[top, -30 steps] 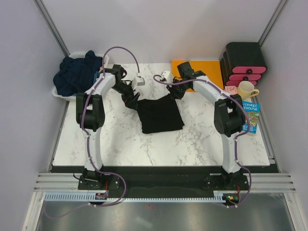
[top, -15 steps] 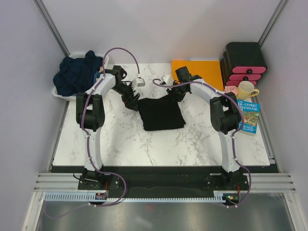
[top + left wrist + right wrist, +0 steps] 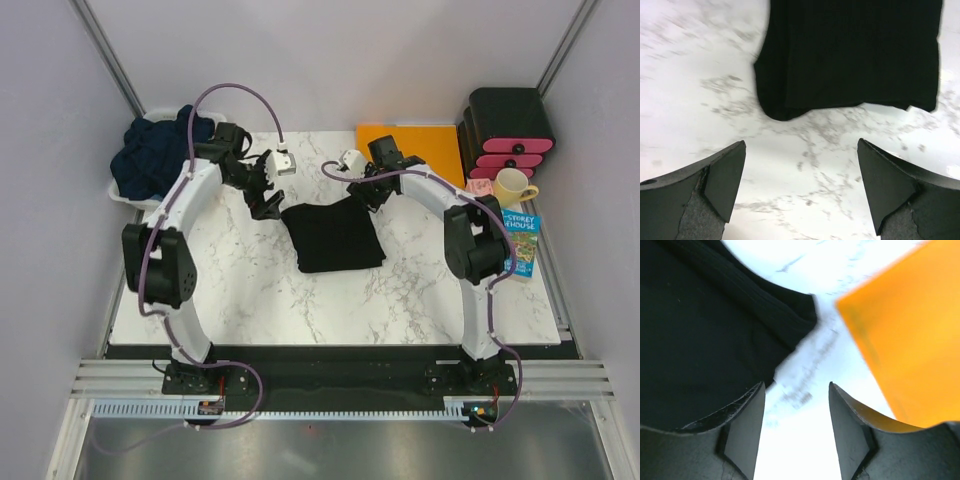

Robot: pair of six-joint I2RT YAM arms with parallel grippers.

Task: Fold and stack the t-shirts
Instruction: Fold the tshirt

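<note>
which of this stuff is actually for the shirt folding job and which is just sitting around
For the job:
black t-shirt, folded
navy t-shirts, heaped in the bin

Lying about:
orange sheet
yellow mug
book
black drawer unit

The folded t-shirt [image 3: 335,235] in the middle of the table is plain black, with fine ribbing at its edge in the right wrist view. The heaped t-shirts [image 3: 155,150] at far left are dark navy, in a white bin [image 3: 125,197]. The table [image 3: 250,300] is white marble with grey veins. At far right are a flat orange sheet [image 3: 425,140], a black drawer unit [image 3: 505,105] with pink fronts, a pale yellow mug [image 3: 512,186] and a blue book [image 3: 522,240].
</note>
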